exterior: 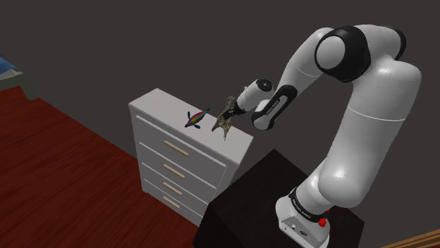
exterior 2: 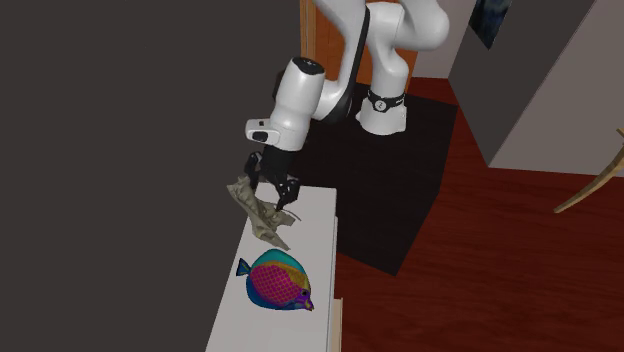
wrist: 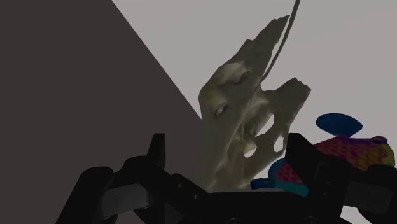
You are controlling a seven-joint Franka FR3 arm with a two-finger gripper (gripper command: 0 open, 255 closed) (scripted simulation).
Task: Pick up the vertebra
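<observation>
The vertebra (exterior: 221,122) is a pale, greenish-grey bone with jagged spurs. It is tilted at the near end of the white dresser's top (exterior: 159,103). My black gripper (exterior: 230,110) comes down on it from the arm side and is open around it. In the second exterior view the vertebra (exterior 2: 254,212) sticks out below and beside the gripper (exterior 2: 276,196), its lower tip close to the dresser top (exterior 2: 316,216). In the wrist view the vertebra (wrist: 245,121) rises between the two fingers (wrist: 156,153). Whether its tip touches the dresser I cannot tell.
A colourful toy fish (exterior: 197,118) (exterior 2: 277,280) (wrist: 347,149) lies on the dresser top just beyond the vertebra. The dresser has several drawers (exterior: 176,169) and stands against a dark wall. The black stand (exterior: 275,204) is close beside it, on a red wood floor (exterior: 63,162).
</observation>
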